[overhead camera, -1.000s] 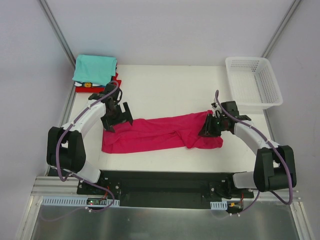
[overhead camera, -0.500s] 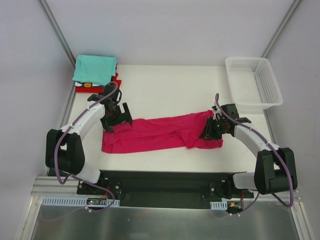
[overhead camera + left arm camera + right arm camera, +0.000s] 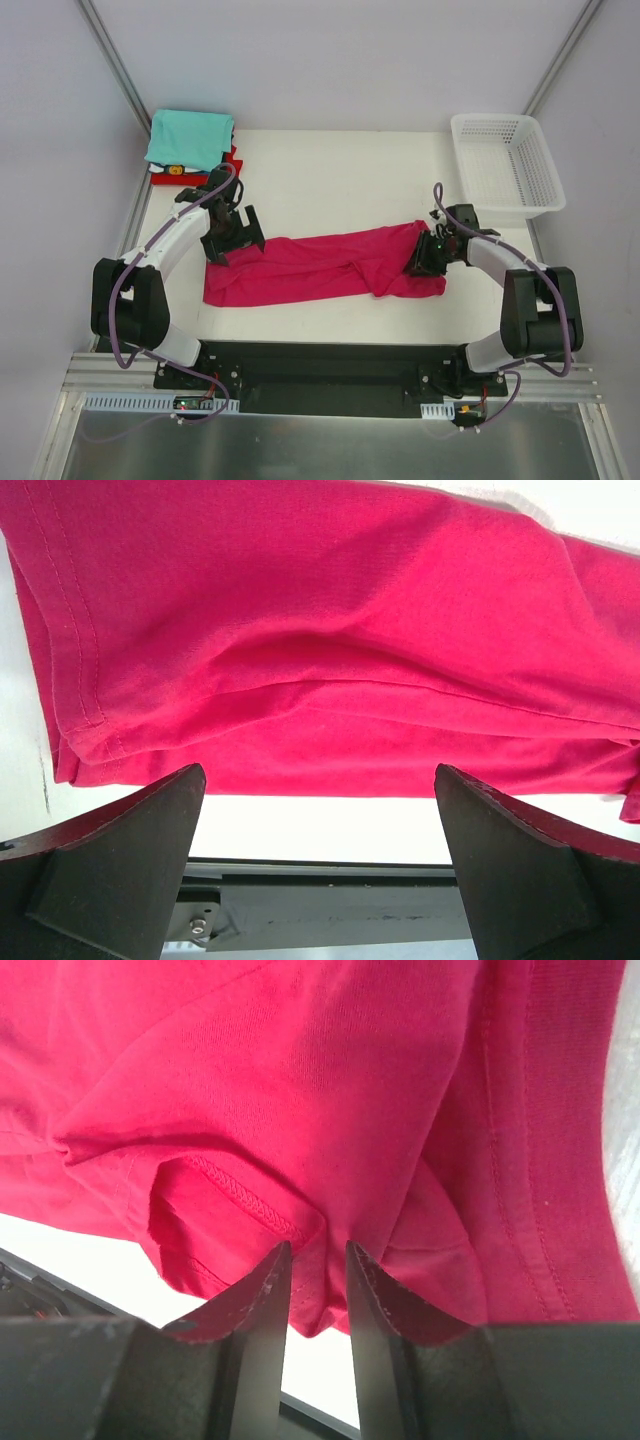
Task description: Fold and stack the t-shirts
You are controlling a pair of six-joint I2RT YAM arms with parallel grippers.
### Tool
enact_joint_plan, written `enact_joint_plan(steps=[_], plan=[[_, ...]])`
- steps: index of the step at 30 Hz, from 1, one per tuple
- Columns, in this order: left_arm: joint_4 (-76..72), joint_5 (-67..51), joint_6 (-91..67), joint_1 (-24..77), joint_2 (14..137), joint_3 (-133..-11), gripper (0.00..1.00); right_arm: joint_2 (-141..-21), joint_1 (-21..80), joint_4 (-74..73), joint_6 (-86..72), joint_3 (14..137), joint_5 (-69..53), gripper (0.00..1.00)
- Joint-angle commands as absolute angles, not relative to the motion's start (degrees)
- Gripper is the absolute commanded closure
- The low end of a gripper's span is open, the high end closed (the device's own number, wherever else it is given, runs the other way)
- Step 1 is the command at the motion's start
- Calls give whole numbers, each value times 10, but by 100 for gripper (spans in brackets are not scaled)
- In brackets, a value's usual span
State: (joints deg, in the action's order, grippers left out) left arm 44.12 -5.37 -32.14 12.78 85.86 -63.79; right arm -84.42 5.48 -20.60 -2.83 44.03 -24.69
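Step in hand: folding the magenta t-shirt, which lies on the tabletop as a long band running between the two tools.

Left tool: jaws fully spread, nothing held. The stitched end of the band lies directly below it, with the band's near edge just past the fingertips.

Right tool: jaws drawn close with a narrow gap. A hemmed fold of the shirt sits right at the tips. Whether cloth is pinched between them cannot be determined from the wrist view.

The stack, topped by the folded teal t-shirt, lies beyond the left tool, toward the far corner.

Next move, as judged: lower the left tool onto the end beneath it and close on both layers. Confirm the right tool's grip. Then carry one end over the other.
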Motion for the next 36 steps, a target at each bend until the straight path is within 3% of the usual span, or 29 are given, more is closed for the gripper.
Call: enact_joint_plan(steps=[1, 11, 12, 13, 27, 36], plan=[[459, -36, -312, 131, 849, -645, 1, -854, 53, -169, -33, 437, -276, 68], [464, -40, -309, 131, 857, -658, 1, -855, 54, -174, -28, 452, -312, 55], [464, -40, -309, 131, 857, -659, 1, -859, 55, -175, -27, 453, -318, 53], [464, -40, -308, 131, 860, -658, 1, -860, 55, -176, -28, 451, -322, 42], [465, -43, -310, 132, 861, -664, 1, -873, 71, -160, -53, 473, -368, 41], [465, -40, -311, 131, 850, -650, 1, -858, 143, -101, -112, 431, -395, 43]])
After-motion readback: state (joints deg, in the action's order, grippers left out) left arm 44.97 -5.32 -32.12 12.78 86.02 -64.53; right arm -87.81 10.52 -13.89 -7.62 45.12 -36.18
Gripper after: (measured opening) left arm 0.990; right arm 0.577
